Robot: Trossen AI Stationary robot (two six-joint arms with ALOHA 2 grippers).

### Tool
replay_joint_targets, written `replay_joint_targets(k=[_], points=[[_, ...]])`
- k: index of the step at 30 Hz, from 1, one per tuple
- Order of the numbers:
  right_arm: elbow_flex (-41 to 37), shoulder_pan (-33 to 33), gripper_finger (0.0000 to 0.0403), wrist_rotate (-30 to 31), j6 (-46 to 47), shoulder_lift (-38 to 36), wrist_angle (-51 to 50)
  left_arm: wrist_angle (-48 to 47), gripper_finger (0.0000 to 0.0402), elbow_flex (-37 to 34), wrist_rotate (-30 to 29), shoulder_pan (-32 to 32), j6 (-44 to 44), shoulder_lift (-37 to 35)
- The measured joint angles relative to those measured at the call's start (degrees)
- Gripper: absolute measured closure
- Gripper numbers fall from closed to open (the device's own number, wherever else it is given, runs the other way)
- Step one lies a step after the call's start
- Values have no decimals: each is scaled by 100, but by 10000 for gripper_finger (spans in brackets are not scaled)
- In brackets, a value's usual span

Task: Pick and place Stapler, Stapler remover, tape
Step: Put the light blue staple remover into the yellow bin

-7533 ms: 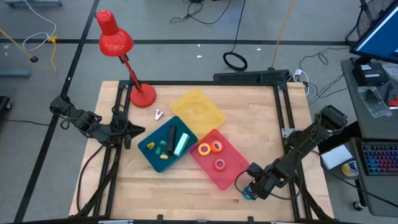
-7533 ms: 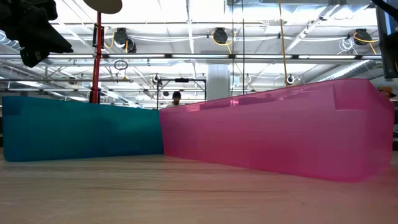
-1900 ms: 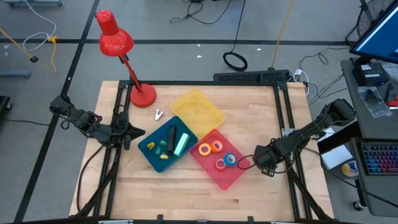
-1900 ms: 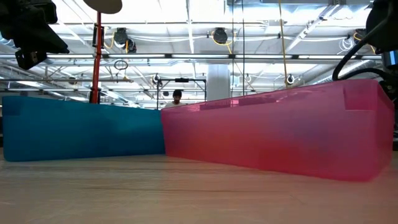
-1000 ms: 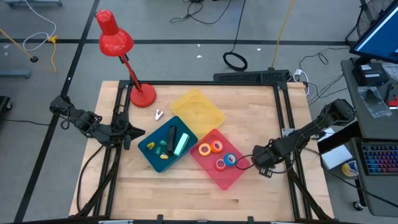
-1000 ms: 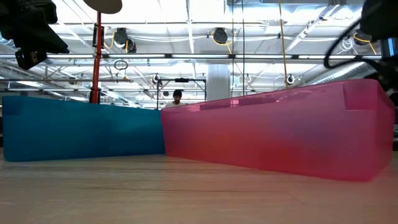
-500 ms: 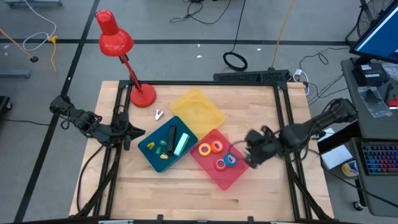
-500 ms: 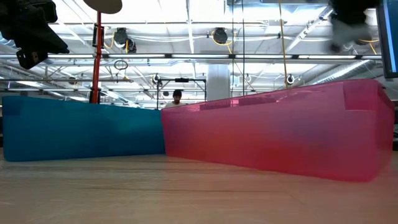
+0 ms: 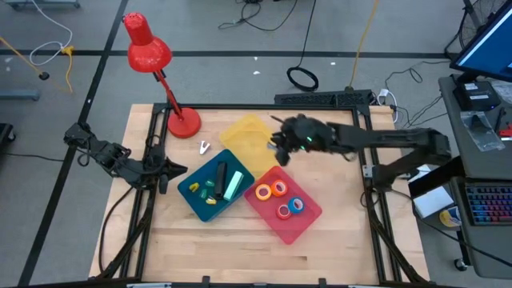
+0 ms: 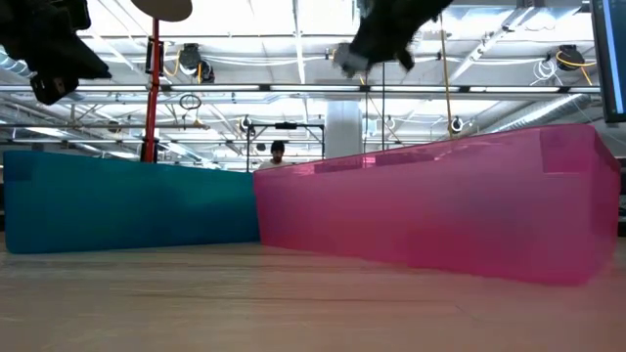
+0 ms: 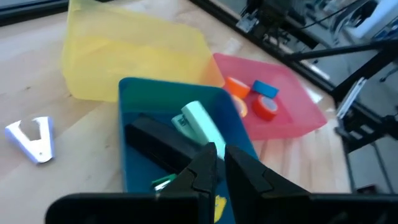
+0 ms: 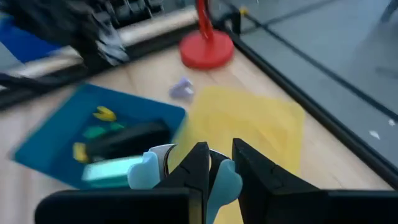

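High view: four tape rolls in pink tray (image 9: pixel 308 226), two orange tape rolls (image 9: pixel 271 190) side by side, red tape roll (image 9: pixel 283 211) and blue tape roll (image 9: pixel 297 205) just beside them. Black stapler (image 9: pixel 222 178) and mint stapler (image 9: pixel 233 186) in teal tray (image 9: pixel 186 192), next to small yellow and green pieces. White staple remover (image 9: pixel 204 147) loose on surface (image 9: pixel 240 256), between red lamp (image 9: pixel 183 122) base and yellow tray (image 9: pixel 240 128). Yellow tray holds nothing visible.

Right gripper (image 9: pixel 282 141) raised over near edge of yellow tray, arm stretched across from right side. Right wrist view: fingers together, light-blue piece (image 12: pixel 144 169) sitting right at them; cannot tell if clamped.

Left gripper (image 9: pixel 178 168) parked at left edge of surface, beside teal tray, fingers together, nothing between them.

Low view: teal and pink tray walls touching at corner.
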Motion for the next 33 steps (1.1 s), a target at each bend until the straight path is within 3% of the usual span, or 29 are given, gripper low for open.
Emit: replay_joint_targets(k=[8, 13, 16, 22, 29, 33], points=[[6, -1244, 363, -1503, -185, 1179, 627, 748, 369, 2, -178, 0, 50, 2], [170, -1617, 352, -2006, 15, 1809, 528, 1127, 369, 2, -467, -2, 77, 0], [350, -1694, 353, -2381, 21, 2131, 578, 1250, 369, 2, -929, 0, 61, 26], [538, -1690, 354, -2568, 90, 2590, 590, 1274, 369, 2, -1774, 34, 12, 308], [535, -1699, 352, -2702, 91, 2909, 520, 1331, 369, 2, -1872, 484, -589, 1022], [531, -1729, 345, -2705, 98, 3057, 522, 1492, 369, 2, -1606, 889, -838, 1478]])
